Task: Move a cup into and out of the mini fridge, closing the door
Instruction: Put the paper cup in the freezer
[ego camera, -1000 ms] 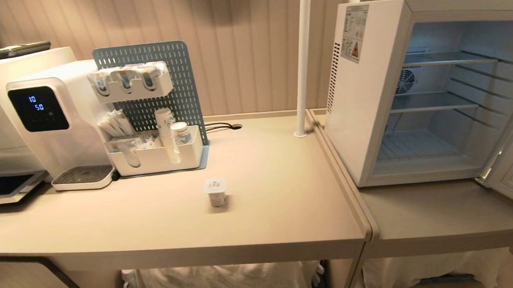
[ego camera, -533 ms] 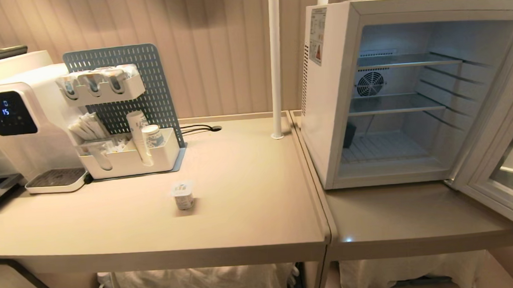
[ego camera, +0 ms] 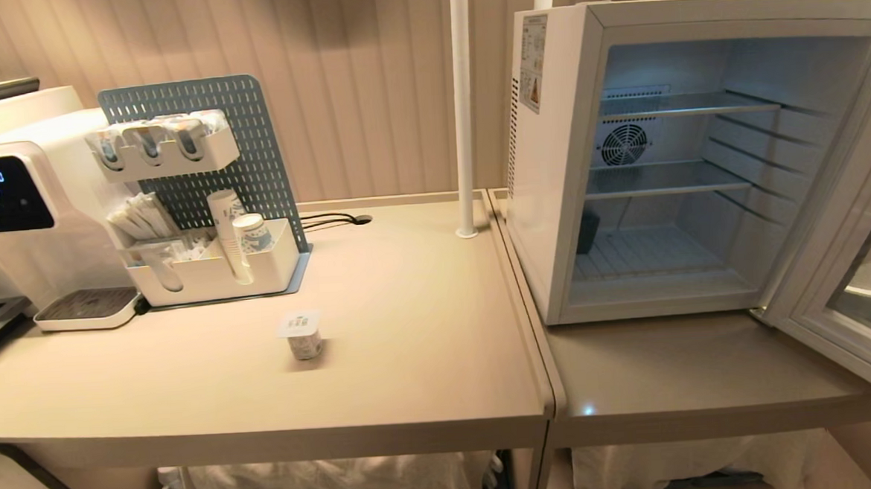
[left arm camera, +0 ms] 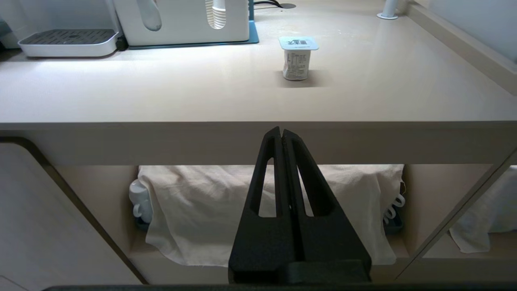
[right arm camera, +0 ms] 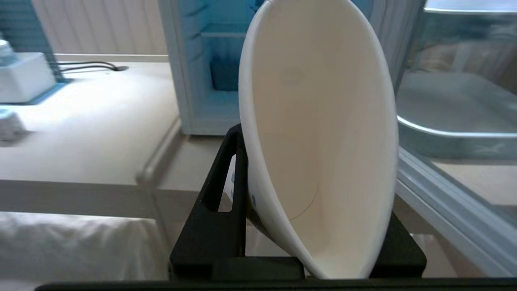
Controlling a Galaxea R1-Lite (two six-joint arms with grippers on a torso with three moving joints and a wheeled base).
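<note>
Smooth white paper cup (right arm camera: 319,133), matt black plastic claw (right arm camera: 299,226), matt beige tabletop (ego camera: 413,380), creased cloth (left arm camera: 226,210).

Drinks corner: water dispenser (ego camera: 24,214), mini fridge (ego camera: 669,158).

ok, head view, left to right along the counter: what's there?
White water dispenser with black display → blue-grey pegboard organiser with white trays → small plastic pot with square foil lid → white upright pole → white boxy mini fridge, dark box inside → its open grey-framed glass door.
</note>
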